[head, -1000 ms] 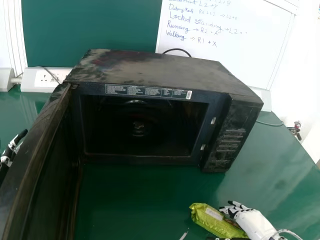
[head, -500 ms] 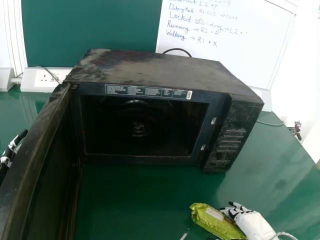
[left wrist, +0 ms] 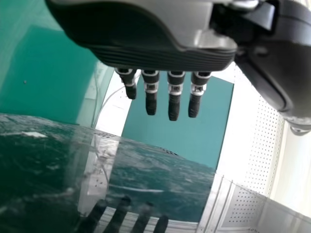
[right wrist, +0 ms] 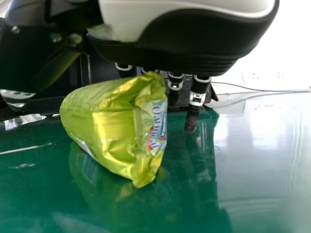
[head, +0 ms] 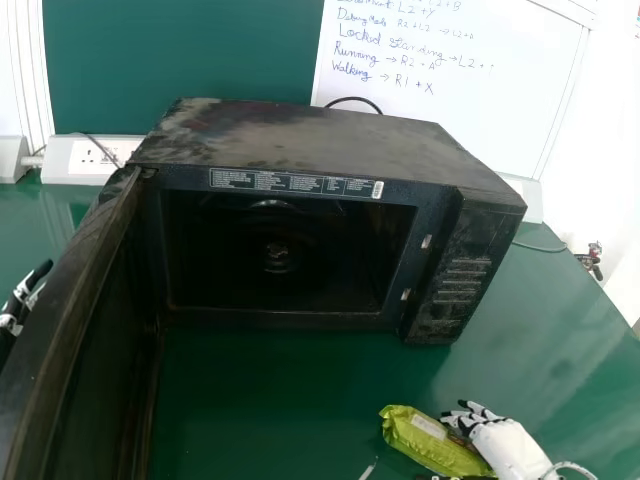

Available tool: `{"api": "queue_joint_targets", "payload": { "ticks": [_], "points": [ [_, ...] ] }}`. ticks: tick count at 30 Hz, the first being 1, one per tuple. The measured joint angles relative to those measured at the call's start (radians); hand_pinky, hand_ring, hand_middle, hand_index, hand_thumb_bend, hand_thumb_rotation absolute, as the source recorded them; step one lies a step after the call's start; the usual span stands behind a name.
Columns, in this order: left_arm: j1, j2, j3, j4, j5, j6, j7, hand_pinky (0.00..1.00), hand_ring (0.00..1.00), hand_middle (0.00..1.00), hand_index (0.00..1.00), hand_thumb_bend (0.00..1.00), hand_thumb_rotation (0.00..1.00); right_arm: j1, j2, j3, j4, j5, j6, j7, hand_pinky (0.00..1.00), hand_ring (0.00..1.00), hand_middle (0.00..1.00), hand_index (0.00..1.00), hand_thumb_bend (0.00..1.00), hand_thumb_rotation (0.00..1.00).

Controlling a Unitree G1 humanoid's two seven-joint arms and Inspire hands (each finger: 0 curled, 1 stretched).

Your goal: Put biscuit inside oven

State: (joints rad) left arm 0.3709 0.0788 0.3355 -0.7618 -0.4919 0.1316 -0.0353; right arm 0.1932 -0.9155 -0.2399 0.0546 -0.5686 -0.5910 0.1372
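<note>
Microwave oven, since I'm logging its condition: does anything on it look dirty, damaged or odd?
The microwave oven has cloudy, brownish-grey patches across its dark top and pale smears around the control panel, possibly dust or wear.

I see R hand (head: 508,448): white shell, blk ribbed underside, screws (right wrist: 15,29), pale cable (head: 574,465). L hand (head: 14,312): grey/blk shell, blk fingers (left wrist: 173,107) w/ silver bands.
</note>
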Motion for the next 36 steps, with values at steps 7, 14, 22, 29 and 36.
{"api": "queue_joint_targets", "payload": {
  "ticks": [7, 14, 22, 29, 36],
  "points": [
    [0.008, 0.000, -0.001, -0.010, 0.000, 0.001, 0.001, 1.00, 0.94, 0.93, 0.93, 0.87, 0.96, -0.024, -0.013, 0.020, 0.001, -0.054, 0.020, 0.000, 0.80, 0.86, 0.91, 0.85, 1.00, 0.53],
    [0.017, -0.002, -0.004, -0.019, 0.000, 0.001, 0.003, 1.00, 0.94, 0.93, 0.93, 0.87, 0.96, -0.062, -0.028, 0.053, 0.027, -0.093, 0.015, -0.021, 0.81, 0.87, 0.91, 0.85, 1.00, 0.52],
    [0.031, -0.002, -0.004, -0.022, 0.000, 0.001, 0.003, 1.00, 0.94, 0.93, 0.93, 0.87, 0.96, -0.077, -0.039, 0.082, 0.025, -0.095, 0.031, -0.016, 0.80, 0.86, 0.90, 0.84, 1.00, 0.48],
    [0.032, -0.002, -0.005, -0.023, 0.000, 0.001, 0.005, 1.00, 0.94, 0.92, 0.93, 0.87, 0.96, -0.119, -0.069, 0.104, 0.060, -0.049, -0.010, 0.004, 0.73, 0.81, 0.84, 0.78, 1.00, 0.43],
    [0.037, -0.002, -0.010, -0.032, 0.001, 0.001, 0.006, 1.00, 0.94, 0.93, 0.93, 0.87, 0.97, -0.150, -0.105, 0.123, 0.098, -0.009, -0.046, 0.031, 0.70, 0.76, 0.80, 0.74, 1.00, 0.33]
  ]
}}
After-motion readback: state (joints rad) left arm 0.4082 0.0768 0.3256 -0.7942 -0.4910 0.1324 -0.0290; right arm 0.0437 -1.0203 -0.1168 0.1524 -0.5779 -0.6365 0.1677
